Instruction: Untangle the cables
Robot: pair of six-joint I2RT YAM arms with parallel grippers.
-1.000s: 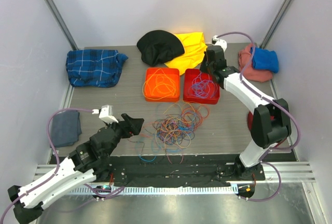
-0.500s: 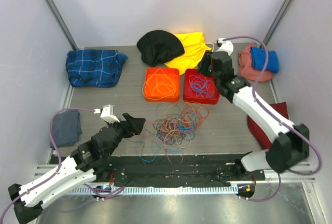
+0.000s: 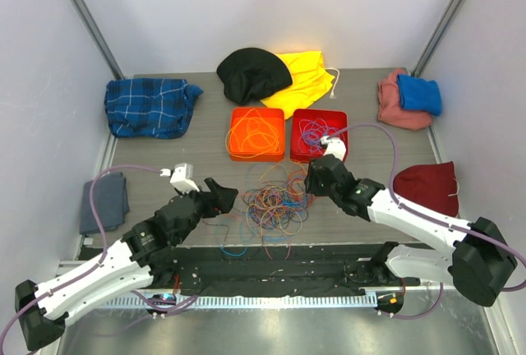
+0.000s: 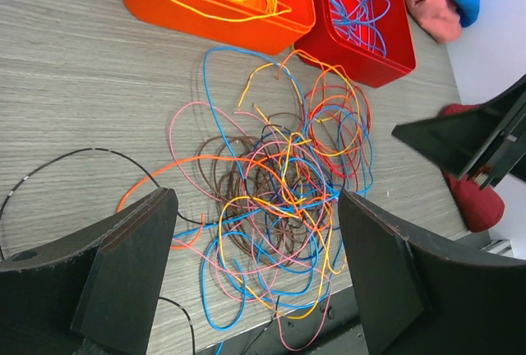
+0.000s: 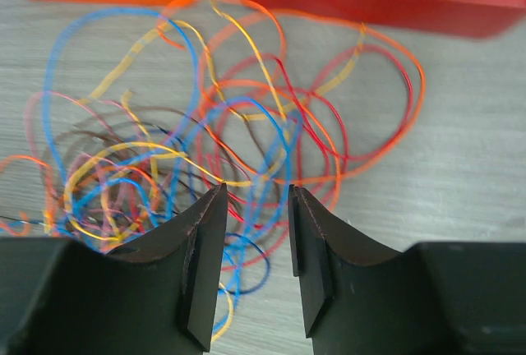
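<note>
The cables (image 3: 275, 199) lie in one loose tangle of orange, yellow, blue, pink, red and brown loops on the table (image 3: 164, 158). The pile sits between the two claws, just ahead of the left claw (image 3: 222, 198) and right under the tips of the right claw (image 3: 312, 181). The left claw stands wide, its two black fingers (image 4: 123, 265) far apart and framing most of the tangle in its wrist view; nothing is between them and they touch no wire. The right claw is only narrowly parted: its fingers (image 5: 201, 265) leave a slim gap through which the wood grain and a few blue and red strands show. It appears to hold nothing, though whether its tips brush the wires cannot be told from the blurred view. Beyond both claws, just past the far edge of the pile, an orange tray (image 3: 257, 133) holds orange and yellow loops. Touching that tray, straight ahead of the right claw, a red tray (image 3: 320, 136) holds blue and purple ones. Farther off lie a black cloth (image 3: 251, 73) and a yellow cloth (image 3: 304, 80). Out past the left claw's outer side there is a blue plaid cloth (image 3: 148, 106).
</note>
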